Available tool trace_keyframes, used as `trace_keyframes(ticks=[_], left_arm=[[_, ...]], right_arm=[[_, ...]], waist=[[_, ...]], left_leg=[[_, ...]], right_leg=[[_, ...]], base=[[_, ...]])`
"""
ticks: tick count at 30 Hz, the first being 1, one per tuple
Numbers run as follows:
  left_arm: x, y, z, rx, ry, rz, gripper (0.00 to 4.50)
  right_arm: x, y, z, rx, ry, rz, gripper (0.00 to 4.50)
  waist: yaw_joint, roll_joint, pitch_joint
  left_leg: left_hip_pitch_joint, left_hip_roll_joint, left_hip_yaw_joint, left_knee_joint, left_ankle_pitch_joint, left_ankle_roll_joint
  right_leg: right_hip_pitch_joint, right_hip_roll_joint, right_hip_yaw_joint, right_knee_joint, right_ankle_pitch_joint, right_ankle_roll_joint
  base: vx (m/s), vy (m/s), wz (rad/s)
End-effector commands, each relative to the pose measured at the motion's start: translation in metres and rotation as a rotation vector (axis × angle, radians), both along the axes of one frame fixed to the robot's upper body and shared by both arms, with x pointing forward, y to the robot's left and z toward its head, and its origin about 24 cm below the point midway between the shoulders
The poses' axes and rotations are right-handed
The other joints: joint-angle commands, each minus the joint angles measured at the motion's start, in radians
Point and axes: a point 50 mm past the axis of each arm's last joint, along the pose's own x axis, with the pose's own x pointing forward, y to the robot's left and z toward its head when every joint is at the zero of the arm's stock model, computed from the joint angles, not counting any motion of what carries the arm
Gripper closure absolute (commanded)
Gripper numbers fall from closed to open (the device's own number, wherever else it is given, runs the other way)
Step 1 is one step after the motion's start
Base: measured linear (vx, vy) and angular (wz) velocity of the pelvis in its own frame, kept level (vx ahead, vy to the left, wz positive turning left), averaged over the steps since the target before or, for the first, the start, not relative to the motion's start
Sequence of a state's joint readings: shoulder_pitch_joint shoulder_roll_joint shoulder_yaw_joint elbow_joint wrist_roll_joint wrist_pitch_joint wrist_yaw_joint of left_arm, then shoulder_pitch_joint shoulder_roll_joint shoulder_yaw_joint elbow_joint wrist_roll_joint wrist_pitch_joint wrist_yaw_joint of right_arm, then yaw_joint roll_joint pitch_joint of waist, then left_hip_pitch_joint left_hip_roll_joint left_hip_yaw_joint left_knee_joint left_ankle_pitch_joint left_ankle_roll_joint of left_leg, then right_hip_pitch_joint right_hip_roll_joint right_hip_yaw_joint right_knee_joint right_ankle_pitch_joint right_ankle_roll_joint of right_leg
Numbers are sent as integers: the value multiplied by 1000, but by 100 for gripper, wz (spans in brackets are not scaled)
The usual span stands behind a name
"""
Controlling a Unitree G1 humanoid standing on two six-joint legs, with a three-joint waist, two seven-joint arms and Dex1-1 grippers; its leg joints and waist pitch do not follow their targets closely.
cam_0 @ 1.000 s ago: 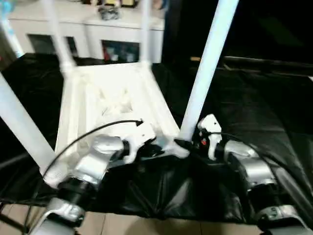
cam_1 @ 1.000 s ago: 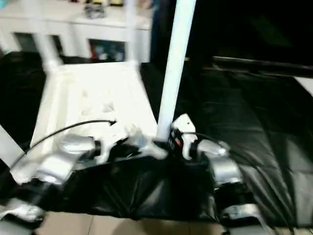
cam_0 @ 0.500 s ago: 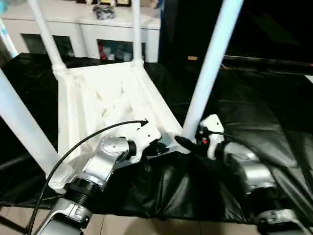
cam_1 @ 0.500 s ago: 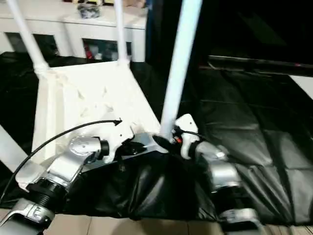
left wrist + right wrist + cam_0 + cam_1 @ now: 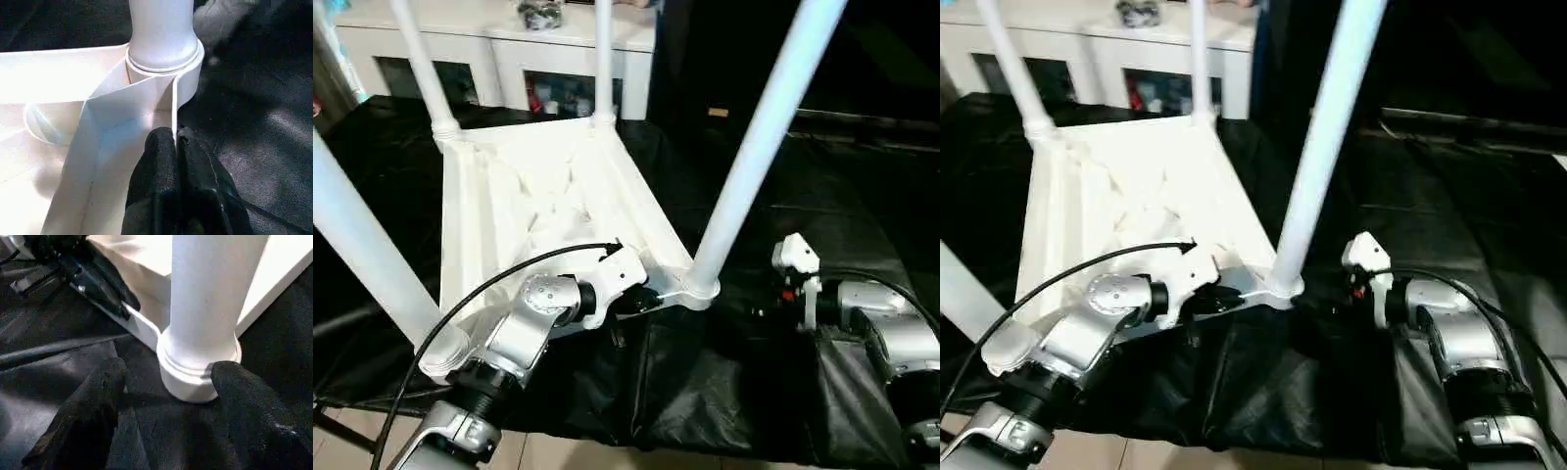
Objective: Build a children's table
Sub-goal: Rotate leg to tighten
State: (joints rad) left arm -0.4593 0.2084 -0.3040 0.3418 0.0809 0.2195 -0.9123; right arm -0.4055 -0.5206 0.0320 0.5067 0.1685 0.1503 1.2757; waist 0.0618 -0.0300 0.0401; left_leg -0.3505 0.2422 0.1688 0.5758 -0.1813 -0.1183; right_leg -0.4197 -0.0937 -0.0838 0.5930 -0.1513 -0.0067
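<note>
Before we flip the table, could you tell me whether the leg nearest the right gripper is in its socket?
In: the near right leg stands upright with its base inside the tabletop's corner socket.

White children's table (image 5: 548, 196) lies upside down, four legs (image 5: 759, 147) upright.

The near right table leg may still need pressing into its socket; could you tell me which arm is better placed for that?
Probably the right. The right gripper has open fingers flanking the leg at its socket, while the left gripper is shut on the tabletop rim.
</note>
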Motion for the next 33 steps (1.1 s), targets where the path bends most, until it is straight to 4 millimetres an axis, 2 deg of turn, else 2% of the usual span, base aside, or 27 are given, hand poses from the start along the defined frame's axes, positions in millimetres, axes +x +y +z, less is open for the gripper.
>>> trace_keyframes(ticks=[1, 2, 4, 8, 9, 12, 14, 16, 19, 20, 21, 22, 24, 25, 26, 27, 28, 29, 30, 31, 32, 33], left_arm=[[-3, -9, 8, -80, -14, -31, 392], [-4, -8, 9, -84, -13, -28, 392], [-6, -5, 14, -104, -17, -8, 361], [-11, 4, 28, -152, -26, 33, 342], [-13, 8, 32, -173, -24, 50, 324], [-16, 11, 35, -186, -23, 61, 304], [-26, 20, 36, -192, -3, 67, 286], [-31, 24, 35, -199, 11, 67, 266], [-46, 33, 32, -219, 62, 59, 241], [-53, 36, 30, -221, 88, 56, 233], [-59, 39, 29, -221, 111, 51, 223], [-65, 42, 28, -221, 133, 47, 214], [-67, 45, 27, -209, 137, 74, 197], [-68, 46, 27, -205, 140, 83, 188], [-69, 47, 26, -203, 142, 92, 179], [-70, 49, 25, -202, 144, 104, 165], [-71, 51, 24, -200, 147, 116, 165], [-72, 53, 23, -198, 152, 124, 156], [-73, 54, 23, -196, 155, 129, 148], [-77, 57, 20, -190, 169, 138, 142], [-78, 58, 20, -189, 175, 137, 133], [-80, 59, 18, -190, 183, 135, 123]], right_arm=[[0, -1, 8, 3, -17, 19, 134], [0, -1, 8, 5, -14, 28, 134], [-6, 4, 9, 19, 14, 87, 134], [-13, 15, 6, 39, 43, 157, 134], [-15, 20, 4, 48, 51, 172, 134], [-16, 23, 3, 54, 57, 184, 134], [-16, 26, 2, 57, 58, 184, 134], [-13, 27, 1, 65, 48, 165, 134], [-3, 38, 1, 97, 23, 102, 134], [2, 43, 0, 101, 10, 71, 134], [7, 47, -2, 104, 1, 43, 134], [11, 52, -3, 112, -6, 17, 134], [21, 56, -4, 100, -25, -53, 134], [24, 57, -4, 96, -33, -77, 134], [28, 57, -3, 92, -43, -107, 134], [34, 57, -3, 83, -56, -151, 134], [39, 57, -3, 73, -68, -196, 134], [43, 56, -2, 66, -77, -232, 134], [46, 56, -2, 59, -83, -257, 134], [54, 55, 0, 40, -101, -331, 134], [56, 56, 1, 39, -109, -349, 134], [59, 56, 2, 36, -115, -374, 134]], waist=[[5, -25, -58], [4, -25, -58], [4, -22, -58], [2, -26, -55], [2, -26, -55], [-1, -26, -55], [-2, -20, -52], [-7, -19, -51], [-9, -15, -50], [-10, -17, -52], [-16, -16, -52], [-18, -14, -49], [-23, -13, -46], [-25, -11, -46], [-25, -12, -45], [-25, -18, -46], [-26, -14, -45], [-28, -22, -46], [-27, -25, -47], [-29, -20, -47], [-31, -24, -47], [-30, -24, -48]], left_leg=[[-10, -16, 22, -52, -207, 101], [-10, -16, 22, -53, -207, 99], [-9, -10, 18, -56, -219, 92], [-11, -10, 19, -56, -224, 89], [-10, -10, 19, -57, -225, 86], [-11, -11, 18, -57, -225, 79], [-8, -9, 17, -59, -237, 74], [-8, -10, 17, -60, -258, 67], [-7, -11, 17, -62, -264, 58], [-7, -9, 16, -62, -262, 52], [-11, -10, 14, -65, -262, 44], [-3, -10, 17, -63, -279, 44], [-7, -13, 14, -67, -292, 35], [-1, -12, 15, -65, -306, 28], [0, -14, 16, -64, -315, 28], [0, -12, 17, -63, -315, 25], [-3, -14, 14, -65, -310, 21], [-2, -15, 16, -63, -305, 21], [-3, -14, 16, -62, -298, 20], [-6, -13, 14, -64, -287, 15], [-5, -15, 16, -63, -284, 15], [-5, -16, 17, -62, -275, 15]], right_leg=[[59, -31, 30, -74, -362, -159], [58, -30, 30, -74, -360, -160], [60, -29, 30, -71, -337, -167], [58, -28, 31, -70, -327, -176], [58, -28, 31, -71, -332, -178], [59, -26, 31, -69, -328, -175], [56, -27, 31, -70, -336, -176], [54, -24, 31, -72, -351, -175], [52, -22, 31, -73, -350, -176], [52, -26, 31, -67, -344, -182], [54, -25, 30, -65, -346, -185], [47, -22, 32, -70, -354, -184], [50, -19, 29, -72, -378, -175], [45, -21, 31, -75, -388, -173], [45, -20, 31, -77, -402, -166], [43, -22, 32, -75, -406, -165], [48, -21, 31, -75, -416, -158], [46, -20, 32, -76, -412, -155], [46, -21, 33, -72, -408, -156], [47, -24, 33, -67, -401, -160], [45, -22, 33, -70, -401, -158], [47, -19, 34, -67, -384, -156]], base=[[0, 0, 0], [0, 0, 0], [0, 0, 0], [0, 0, 0], [0, 0, 0], [0, 0, 0], [0, 0, 0], [0, 0, 0], [0, 0, 0], [0, 0, 0], [0, 0, 0], [0, 0, 0], [0, 0, 0], [0, 0, 0], [0, 0, 0], [0, 0, 0], [0, 0, 0], [0, 0, 0], [0, 0, 0], [0, 0, 0], [0, 0, 0], [0, 0, 0]])
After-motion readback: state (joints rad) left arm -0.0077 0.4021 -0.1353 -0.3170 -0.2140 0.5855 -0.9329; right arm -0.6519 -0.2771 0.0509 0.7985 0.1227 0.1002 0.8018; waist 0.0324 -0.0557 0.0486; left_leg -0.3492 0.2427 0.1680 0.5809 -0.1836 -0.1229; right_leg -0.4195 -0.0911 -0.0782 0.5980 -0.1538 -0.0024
